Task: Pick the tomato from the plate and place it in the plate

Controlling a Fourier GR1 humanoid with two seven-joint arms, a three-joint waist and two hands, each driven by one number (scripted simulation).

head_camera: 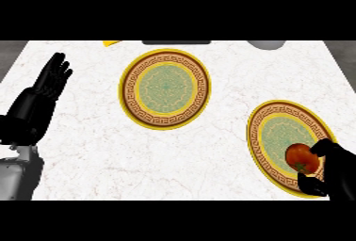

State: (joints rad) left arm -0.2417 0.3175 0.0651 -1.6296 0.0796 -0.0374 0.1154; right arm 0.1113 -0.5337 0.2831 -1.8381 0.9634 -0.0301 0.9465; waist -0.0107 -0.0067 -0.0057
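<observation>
White marble table (90,141) seen from above w/ two gold-rimmed patterned plates. Far plate (165,89) sits well up and to the left of the right hand; near plate (278,127) lies under that hand. Left hand (49,82) rests released, fingers straight, at left edge. Right hand (334,167) grasping red tomato (301,156), on near plate's right part.

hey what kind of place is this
Probably a kitchen counter: a pale marble-like countertop holds two ornate plates, and a tomato sits on the right one.
</observation>
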